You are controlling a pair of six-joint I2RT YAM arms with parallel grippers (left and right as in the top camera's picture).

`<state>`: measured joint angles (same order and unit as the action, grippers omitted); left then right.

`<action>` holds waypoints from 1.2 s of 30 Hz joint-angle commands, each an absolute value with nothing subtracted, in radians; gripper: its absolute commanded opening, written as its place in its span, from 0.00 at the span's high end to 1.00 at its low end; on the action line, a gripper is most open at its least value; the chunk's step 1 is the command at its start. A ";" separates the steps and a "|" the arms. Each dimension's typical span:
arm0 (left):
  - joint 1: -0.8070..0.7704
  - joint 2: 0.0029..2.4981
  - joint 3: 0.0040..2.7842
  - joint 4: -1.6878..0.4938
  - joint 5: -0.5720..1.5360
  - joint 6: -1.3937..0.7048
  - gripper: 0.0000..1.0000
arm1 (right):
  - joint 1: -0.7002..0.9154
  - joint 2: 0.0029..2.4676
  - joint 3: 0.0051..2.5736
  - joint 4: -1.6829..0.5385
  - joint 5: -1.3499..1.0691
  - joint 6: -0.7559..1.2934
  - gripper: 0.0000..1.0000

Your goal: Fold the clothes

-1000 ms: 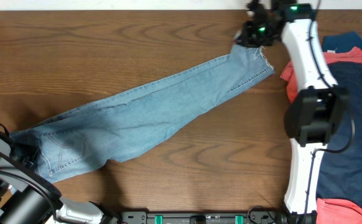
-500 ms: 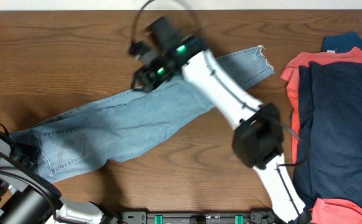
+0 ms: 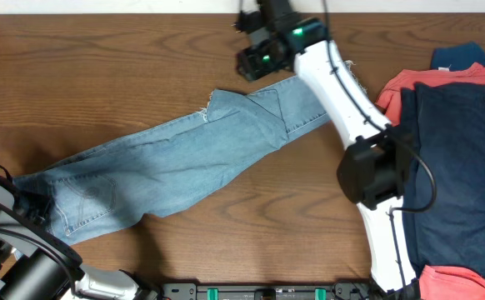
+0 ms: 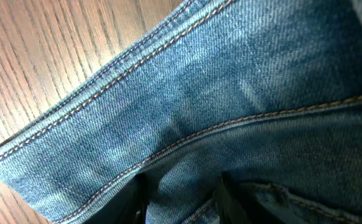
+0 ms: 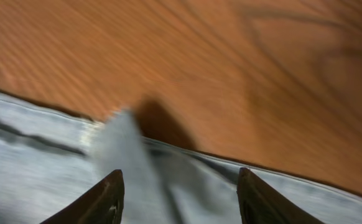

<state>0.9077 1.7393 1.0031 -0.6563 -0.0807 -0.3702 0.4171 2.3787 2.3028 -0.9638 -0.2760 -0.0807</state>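
Overhead, the left tool sat at the near left of the counter and pinched the waistband of the light blue jeans, with denim bunched between its fingers. The jeans ran diagonally toward the far right, with the leg end doubled back over itself. Over the leg's far edge hung the right tool, its fingers spread and empty, while at the right side a navy garment lay on a coral-red garment.

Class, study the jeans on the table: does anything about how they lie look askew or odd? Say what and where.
Yes: the jeans lie diagonally, and the hem end is flipped back crookedly over the leg, its edges not lining up with the leg beneath.
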 commanded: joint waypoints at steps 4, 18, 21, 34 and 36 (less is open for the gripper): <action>0.906 1.760 1.000 -0.646 -0.059 -0.376 0.62 | 0.419 2.453 2.285 -0.942 -0.347 -0.324 0.43; 0.906 1.760 1.000 -0.645 -0.059 -0.376 0.62 | 0.396 2.533 2.285 -1.061 -0.396 -0.537 0.57; 0.906 1.760 1.000 -0.646 -0.059 -0.376 0.61 | 0.396 2.538 2.285 -1.120 -0.439 -0.566 0.69; 0.906 1.760 1.000 -0.649 -0.059 -0.376 0.61 | 0.396 2.536 2.285 -1.338 -0.588 -0.780 0.46; 0.906 1.760 1.000 -0.649 -0.059 -0.376 0.61 | 0.398 2.536 2.285 -1.340 -0.601 -0.780 0.48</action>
